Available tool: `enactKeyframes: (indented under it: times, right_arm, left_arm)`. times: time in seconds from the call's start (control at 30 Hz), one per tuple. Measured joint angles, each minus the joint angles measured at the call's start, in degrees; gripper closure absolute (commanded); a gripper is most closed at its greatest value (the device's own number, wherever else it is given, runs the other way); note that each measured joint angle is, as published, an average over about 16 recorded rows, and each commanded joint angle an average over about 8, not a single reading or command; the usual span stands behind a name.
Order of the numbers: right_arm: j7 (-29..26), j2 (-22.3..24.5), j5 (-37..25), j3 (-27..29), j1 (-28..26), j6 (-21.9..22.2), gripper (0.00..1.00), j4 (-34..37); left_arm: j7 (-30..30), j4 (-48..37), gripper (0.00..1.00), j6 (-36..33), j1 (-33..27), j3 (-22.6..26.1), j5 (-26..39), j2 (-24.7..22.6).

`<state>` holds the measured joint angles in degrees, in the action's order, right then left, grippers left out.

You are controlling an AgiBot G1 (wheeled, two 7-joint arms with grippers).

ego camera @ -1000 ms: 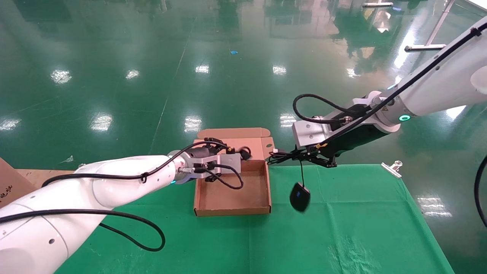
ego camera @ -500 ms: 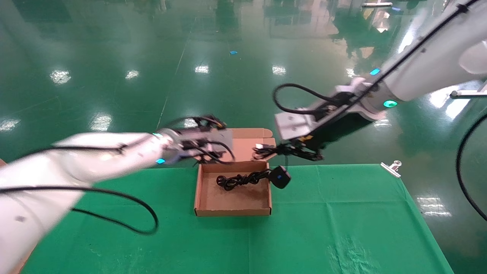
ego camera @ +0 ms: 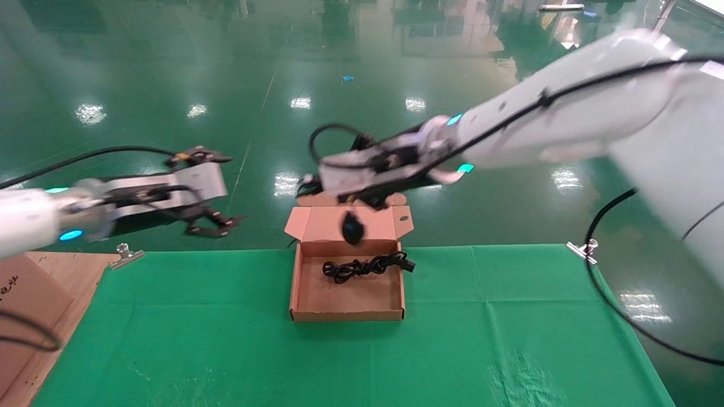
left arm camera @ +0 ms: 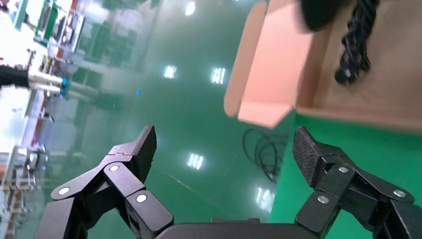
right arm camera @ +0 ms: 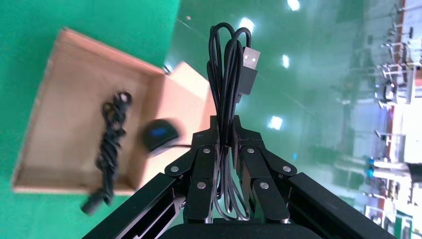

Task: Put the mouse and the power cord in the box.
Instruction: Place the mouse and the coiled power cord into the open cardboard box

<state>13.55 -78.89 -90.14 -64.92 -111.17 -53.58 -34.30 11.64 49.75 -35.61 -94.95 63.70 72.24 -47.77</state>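
Note:
The brown box (ego camera: 296, 282) sits open mid-table, its lid (ego camera: 380, 221) standing up at the back. The coiled power cord (ego camera: 365, 265) lies inside near the back wall, one plug over the right wall. My right gripper (ego camera: 335, 195) hovers above the lid, shut on the mouse's bundled thin cable (right arm camera: 226, 59). Under it the mouse (ego camera: 352, 227) dangles in front of the lid, above the box's back. In the right wrist view the gripper (right arm camera: 225, 127) pinches the cable, with mouse (right arm camera: 159, 135) and cord (right arm camera: 110, 144) below. My left gripper (ego camera: 226, 225) is open and empty, left of the box beyond the table's far edge.
Green cloth (ego camera: 509, 316) covers the table. Metal clips hold it at the far right corner (ego camera: 584, 249) and far left corner (ego camera: 125, 254). Cardboard pieces (ego camera: 22, 282) lie at the left. A cable loop (left arm camera: 263, 149) rests on the floor behind the table.
The left gripper let the power cord go into the box and drew back to the left. The right arm swung left, carrying the dangling mouse from right of the box to over its back.

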Motion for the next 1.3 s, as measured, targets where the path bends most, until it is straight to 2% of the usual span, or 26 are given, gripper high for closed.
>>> enactKeyframes:
  times: [0.27,0.7,0.73,0.97,1.0,1.3]
  right_arm:
    - [-4.4,0.0,1.9,-8.2,2.8,5.7,1.0,-5.8]
    - [-7.4,0.2,3.7,-16.2,4.3,9.5,0.98,-7.3]
    - [-7.6,0.2,3.9,-16.5,4.4,9.8,0.89,-7.1]
    - [-8.8,0.4,5.0,-17.9,5.2,11.5,0.04,-5.6]
    - [-9.0,0.4,5.2,-17.9,5.3,11.6,0.0,-5.4]
    - [-9.4,0.5,5.7,-18.0,5.6,12.3,0.0,-4.7]
  left_arm:
    - [-4.1,5.4,0.0,3.0,2.5,-0.2,-0.2,6.4]
    - [-10.0,8.9,0.0,8.8,4.4,0.9,1.8,8.4]
    - [-10.4,9.1,0.0,8.9,4.4,1.0,2.0,8.5]
    - [-11.8,10.0,0.0,9.5,4.4,1.5,2.9,8.9]
    - [-11.9,10.0,0.0,9.6,4.4,1.6,3.0,9.0]
    - [-12.2,10.2,0.0,9.8,4.4,1.7,3.2,9.1]
